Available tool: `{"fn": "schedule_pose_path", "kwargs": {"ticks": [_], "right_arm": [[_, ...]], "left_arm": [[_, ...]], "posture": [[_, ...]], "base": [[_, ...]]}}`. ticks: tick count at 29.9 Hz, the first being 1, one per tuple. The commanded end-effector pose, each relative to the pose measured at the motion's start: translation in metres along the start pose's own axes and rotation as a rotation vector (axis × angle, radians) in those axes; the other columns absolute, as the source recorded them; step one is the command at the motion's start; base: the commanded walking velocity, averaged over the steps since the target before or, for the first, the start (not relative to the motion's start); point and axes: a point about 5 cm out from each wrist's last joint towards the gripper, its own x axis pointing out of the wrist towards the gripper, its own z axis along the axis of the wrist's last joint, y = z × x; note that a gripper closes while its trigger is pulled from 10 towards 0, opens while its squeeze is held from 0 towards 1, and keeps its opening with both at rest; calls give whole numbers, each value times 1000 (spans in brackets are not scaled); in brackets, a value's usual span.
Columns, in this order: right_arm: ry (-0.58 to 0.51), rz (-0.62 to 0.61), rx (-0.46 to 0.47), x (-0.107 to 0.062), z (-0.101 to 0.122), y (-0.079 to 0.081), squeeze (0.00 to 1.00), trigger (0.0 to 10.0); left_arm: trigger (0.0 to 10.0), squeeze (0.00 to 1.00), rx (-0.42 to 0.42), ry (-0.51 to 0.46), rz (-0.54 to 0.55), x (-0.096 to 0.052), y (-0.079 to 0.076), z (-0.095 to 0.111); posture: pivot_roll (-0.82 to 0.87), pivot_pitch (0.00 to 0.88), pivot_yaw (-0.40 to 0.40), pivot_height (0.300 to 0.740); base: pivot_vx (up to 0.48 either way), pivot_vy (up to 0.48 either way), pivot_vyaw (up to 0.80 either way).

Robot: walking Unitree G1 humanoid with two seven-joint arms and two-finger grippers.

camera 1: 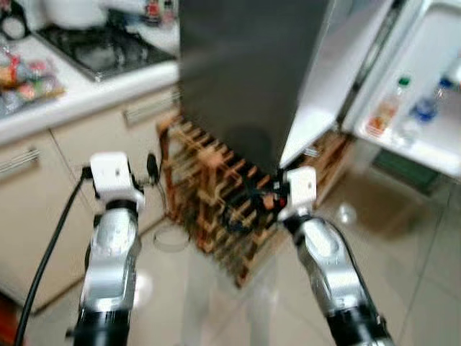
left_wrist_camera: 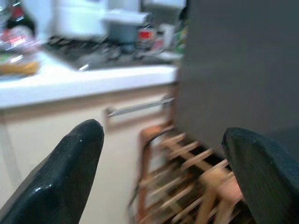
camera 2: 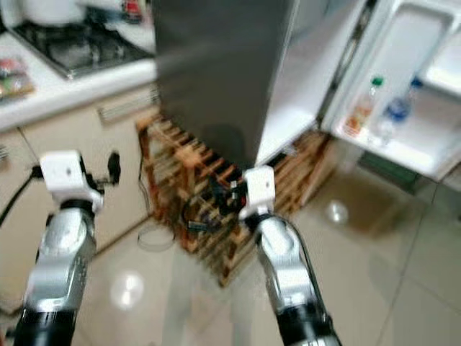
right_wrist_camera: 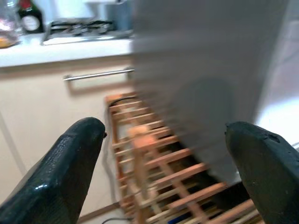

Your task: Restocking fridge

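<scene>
The fridge (camera 1: 245,72) stands straight ahead, its door open to the right. Both grippers, left (left_wrist_camera: 163,177) and right (right_wrist_camera: 163,172), are spread wide, holding nothing, low before a blurry wooden rack (camera 1: 216,194), maybe for bottles.

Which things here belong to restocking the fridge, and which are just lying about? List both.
For the job:
fridge
open fridge door
bottles in the door shelf
left gripper and right gripper, both open and empty

Lying about:
wooden wine rack
hob
worktop clutter
</scene>
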Motion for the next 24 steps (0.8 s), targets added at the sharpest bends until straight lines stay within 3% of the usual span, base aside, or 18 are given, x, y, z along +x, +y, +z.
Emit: {"fn": "schedule_pose_path", "kwargs": {"ticks": [1, 6, 10, 13, 20, 24], "right_arm": [[-13, -20, -19, 0, 4, -9, 0, 10000], [31, -128, -14, 2, -1, -18, 0, 10000], [1, -66, -27, 0, 1, -14, 0, 10000], [2, -56, -10, 1, 0, -11, 0, 10000], [-3, -41, -2, 3, -1, -7, 0, 10000], [1, -45, 9, 2, -1, -11, 0, 10000]], "left_arm": [[10000, 0, -10, 15, 0, -1, -4, -2], [10000, 0, 21, 34, 50, 0, 2, -4], [10000, 0, 46, 30, 58, 2, 5, -2], [10000, 0, 5, 18, 53, 4, 7, 2], [10000, 0, 30, 31, 39, 1, 6, -2], [10000, 0, 49, 64, 56, 0, 4, -8]], "posture": [[-24, 0, -54, 740], [-15, 0, -59, 740], [-8, 0, -58, 740], [3, 0, -55, 740], [4, 0, -57, 740], [-2, 0, -62, 740]], "base": [[480, 0, 0], [160, 0, 0], [0, 0, 427], [0, 0, 690], [0, 480, 622], [0, 83, 597]]}}
